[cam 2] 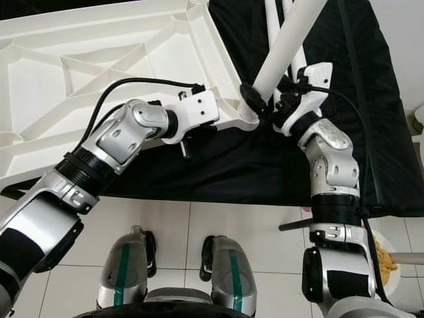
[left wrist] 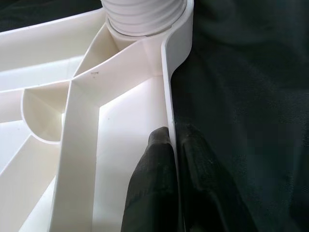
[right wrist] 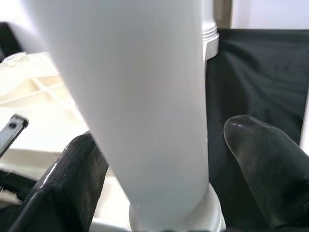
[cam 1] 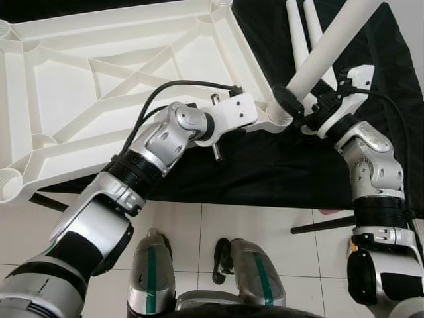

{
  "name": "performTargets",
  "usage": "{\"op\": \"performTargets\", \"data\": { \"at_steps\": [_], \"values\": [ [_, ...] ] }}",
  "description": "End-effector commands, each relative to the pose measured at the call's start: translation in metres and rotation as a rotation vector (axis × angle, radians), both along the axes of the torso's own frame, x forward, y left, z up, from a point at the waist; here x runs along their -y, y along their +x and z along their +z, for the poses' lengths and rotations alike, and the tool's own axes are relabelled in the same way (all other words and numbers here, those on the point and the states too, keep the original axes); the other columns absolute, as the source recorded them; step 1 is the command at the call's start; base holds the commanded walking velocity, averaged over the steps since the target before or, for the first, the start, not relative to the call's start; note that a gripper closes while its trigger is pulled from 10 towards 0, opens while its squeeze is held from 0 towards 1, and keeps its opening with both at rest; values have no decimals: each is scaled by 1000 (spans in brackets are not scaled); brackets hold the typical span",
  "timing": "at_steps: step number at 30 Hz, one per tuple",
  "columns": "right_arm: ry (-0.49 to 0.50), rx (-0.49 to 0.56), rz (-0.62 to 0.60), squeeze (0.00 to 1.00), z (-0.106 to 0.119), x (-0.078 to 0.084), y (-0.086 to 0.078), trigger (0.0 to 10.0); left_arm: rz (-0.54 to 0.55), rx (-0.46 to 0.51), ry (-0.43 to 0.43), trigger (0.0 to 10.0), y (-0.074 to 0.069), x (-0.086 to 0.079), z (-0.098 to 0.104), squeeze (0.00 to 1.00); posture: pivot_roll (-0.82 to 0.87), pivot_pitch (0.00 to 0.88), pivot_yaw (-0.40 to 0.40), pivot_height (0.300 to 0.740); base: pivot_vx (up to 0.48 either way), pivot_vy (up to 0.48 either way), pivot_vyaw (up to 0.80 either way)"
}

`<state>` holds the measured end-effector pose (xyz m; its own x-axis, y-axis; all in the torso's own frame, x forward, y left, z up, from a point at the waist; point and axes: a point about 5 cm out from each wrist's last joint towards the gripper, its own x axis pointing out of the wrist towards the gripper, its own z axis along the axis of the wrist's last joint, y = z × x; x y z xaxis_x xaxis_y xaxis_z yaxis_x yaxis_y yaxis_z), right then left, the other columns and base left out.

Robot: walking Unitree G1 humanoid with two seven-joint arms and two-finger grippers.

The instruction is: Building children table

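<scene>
The white tabletop (cam 1: 119, 79) lies upside down on the black cloth (cam 1: 278, 165), ribs up. No leg looks seated yet. The left gripper (left wrist: 175, 159) is clamped on its near rim, steadying it. The right gripper (right wrist: 159, 164) is open around 1 tilted leg (cam 1: 331, 46) at the corner socket (cam 1: 279, 114). 2 more legs (cam 1: 301, 33) lie beyond.

Table leg (cam 1: 331, 46) and tabletop (cam 1: 99, 86) both cropped
</scene>
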<state>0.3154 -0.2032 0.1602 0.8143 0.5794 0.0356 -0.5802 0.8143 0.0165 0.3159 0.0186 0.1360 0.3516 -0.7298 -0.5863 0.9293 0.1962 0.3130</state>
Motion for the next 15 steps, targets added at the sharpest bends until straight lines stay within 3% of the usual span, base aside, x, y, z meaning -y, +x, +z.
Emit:
{"op": "performTargets", "data": {
  "at_steps": [1, 12, 13, 14, 15],
  "values": [
    [-8, 4, 10, 0, 0, 2, 0, 10000, -41, -166, 124, 10000, -10, -14, -30, 0, 45, 53, -50, 740, 0, 0, 0],
    [-44, 16, 73, 0, 1, 4, 11, 10000, -47, -167, 126, 10000, -10, -14, -29, 0, 48, 55, -45, 740, 0, 0, 0],
    [-45, 20, 73, 0, 1, 3, 12, 9490, -48, -167, 126, 10000, -11, -13, -29, 0, 48, 55, -45, 740, 0, 0, 0],
    [-47, 20, 83, 0, 0, 3, 14, 6157, -49, -166, 127, 10000, -11, -13, -29, 0, 48, 54, -44, 740, 0, 0, 0],
    [-47, 20, 83, 0, 0, 3, 14, 6157, -49, -166, 127, 10000, -11, -13, -29, 0, 48, 54, -44, 740, 0, 0, 0]
  ]
}}
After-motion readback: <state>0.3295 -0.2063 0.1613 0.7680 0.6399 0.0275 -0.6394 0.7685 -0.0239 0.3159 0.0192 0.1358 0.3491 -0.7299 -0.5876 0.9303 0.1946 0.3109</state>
